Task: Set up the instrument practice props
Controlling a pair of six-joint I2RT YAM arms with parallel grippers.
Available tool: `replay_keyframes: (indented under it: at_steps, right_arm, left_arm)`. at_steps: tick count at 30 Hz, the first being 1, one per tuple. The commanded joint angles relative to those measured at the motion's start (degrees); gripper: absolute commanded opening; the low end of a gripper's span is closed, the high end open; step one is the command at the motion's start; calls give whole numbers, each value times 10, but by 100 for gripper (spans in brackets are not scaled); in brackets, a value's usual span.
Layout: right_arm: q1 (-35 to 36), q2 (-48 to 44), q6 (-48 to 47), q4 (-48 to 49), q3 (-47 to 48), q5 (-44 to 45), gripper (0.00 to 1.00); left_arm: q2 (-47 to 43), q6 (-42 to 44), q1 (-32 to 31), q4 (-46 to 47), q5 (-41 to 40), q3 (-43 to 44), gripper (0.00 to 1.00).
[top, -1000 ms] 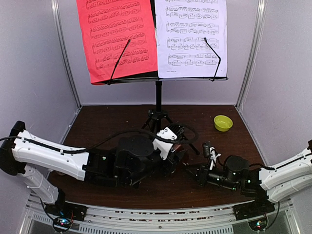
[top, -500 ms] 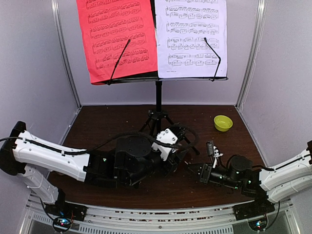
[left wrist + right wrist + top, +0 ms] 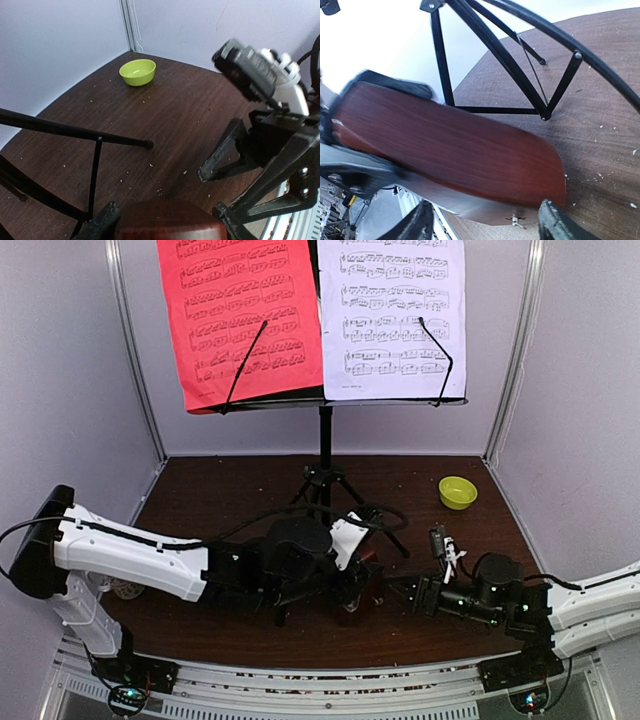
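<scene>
Lower centre of the overhead view, the left fingers (image 3: 102, 222) are clenching the metronome (image 3: 450, 145). It is lying tilted, long axis running left to lower right before the right fingers (image 3: 417, 225), which are hanging released.

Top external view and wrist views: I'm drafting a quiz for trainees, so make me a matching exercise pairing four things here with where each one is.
1. red sheet
2. white sheet
3. bowl
4. metronome

A. between the left gripper's fingers
B. right half of the music stand
C. table, far right
D. left half of the music stand

Pairs: 1-D, 2-B, 3-C, 4-A
</scene>
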Motion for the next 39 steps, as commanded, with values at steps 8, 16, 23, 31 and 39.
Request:
replay_keyframes:
  at_steps: [8, 16, 23, 31, 39]
  right_arm:
    - [-3, -102, -46, -161, 26, 79, 93]
    - [-6, -100, -43, -194, 62, 98, 100]
    - [-9, -125, -59, -196, 68, 106, 100]
    - [-13, -103, -72, -248, 119, 98, 100]
    - [-18, -67, -73, -257, 162, 77, 100]
  left_arm:
    - [41, -32, 35, 110, 105, 1, 22]
    - [63, -50, 55, 92, 170, 13, 38]
    - [60, -35, 76, 59, 211, 23, 62]
    - [16, -23, 76, 51, 232, -3, 83]
    - [-34, -54, 76, 60, 218, -73, 86]
